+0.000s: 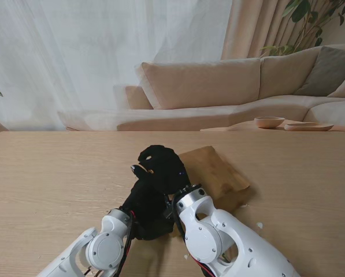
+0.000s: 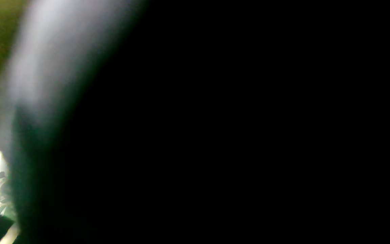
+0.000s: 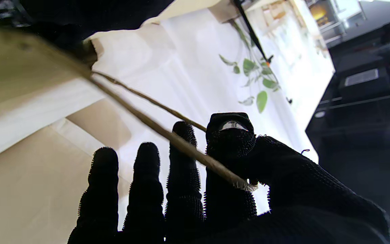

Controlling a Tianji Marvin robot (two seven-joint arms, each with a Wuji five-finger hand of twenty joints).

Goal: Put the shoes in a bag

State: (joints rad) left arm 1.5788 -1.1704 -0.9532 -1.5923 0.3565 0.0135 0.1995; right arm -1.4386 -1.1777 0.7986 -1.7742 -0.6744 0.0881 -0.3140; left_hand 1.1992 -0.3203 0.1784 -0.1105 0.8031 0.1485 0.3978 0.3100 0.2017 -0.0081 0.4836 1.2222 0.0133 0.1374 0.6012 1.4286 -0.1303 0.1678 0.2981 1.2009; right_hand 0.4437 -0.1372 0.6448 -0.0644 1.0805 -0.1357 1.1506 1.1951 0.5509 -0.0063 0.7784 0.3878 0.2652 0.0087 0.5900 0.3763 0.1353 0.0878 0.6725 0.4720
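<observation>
Hands bunched over a brown bag

Blackness fills nearly all of the left wrist view, so nothing there can be read. On the wooden surface [image 1: 51,179], the left robot hand [image 1: 144,199] is a dark mass near me; whether it grips anything I cannot tell. Just right, the right robot hand [image 1: 160,167] pinches the thin cord handle of the brown bag [image 1: 215,173] between thumb and forefinger [image 3: 227,162], other fingers straight. Shoes cannot be made out.
</observation>
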